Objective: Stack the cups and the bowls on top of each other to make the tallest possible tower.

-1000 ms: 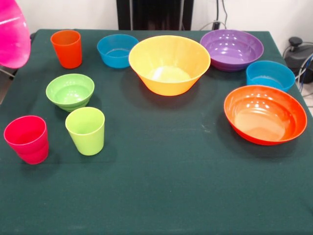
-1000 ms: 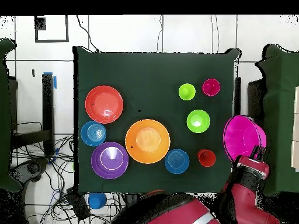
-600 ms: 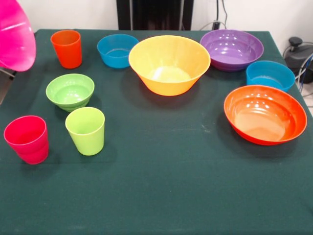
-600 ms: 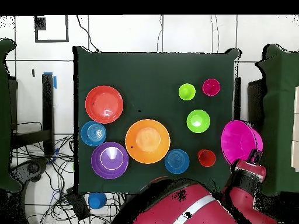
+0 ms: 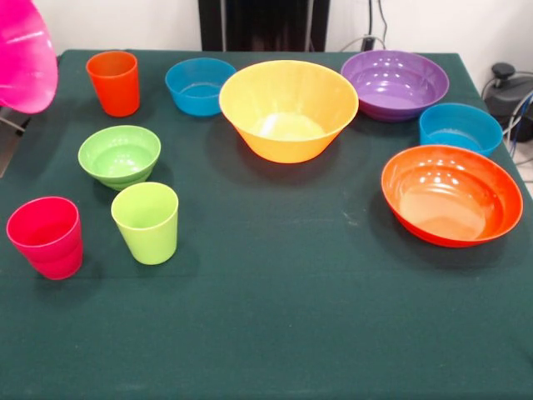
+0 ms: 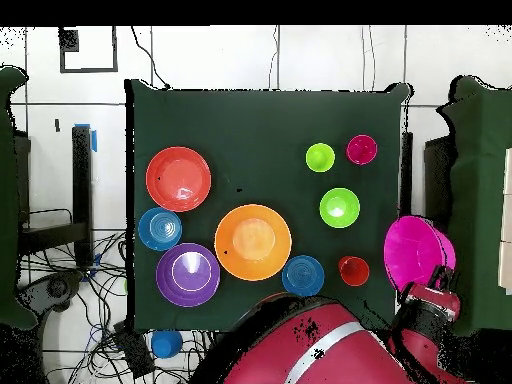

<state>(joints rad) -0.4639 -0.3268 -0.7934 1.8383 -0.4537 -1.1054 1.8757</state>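
In the front view, the big pink bowl (image 5: 25, 54) hangs tilted in the air at the upper left edge, off the corner of the green-clothed table (image 5: 275, 333). Nothing is stacked. The big yellow-orange bowl (image 5: 288, 108) stands upright near the far middle, with a small blue bowl (image 5: 200, 85) just beside it on the left and the purple bowl (image 5: 395, 83) on the right. A second small blue bowl (image 5: 460, 127) sits near the red-orange bowl (image 5: 451, 194). On the left are the orange cup (image 5: 114, 82), the small green bowl (image 5: 120, 155), the lime green cup (image 5: 146, 222) and the pinkish red cup (image 5: 47, 236), all apart and upright.

In the overhead view, the gripper (image 6: 432, 285) meets the pink bowl's rim beyond the table's right edge and is clamped on the rim. The red arm (image 6: 330, 355) fills the bottom.
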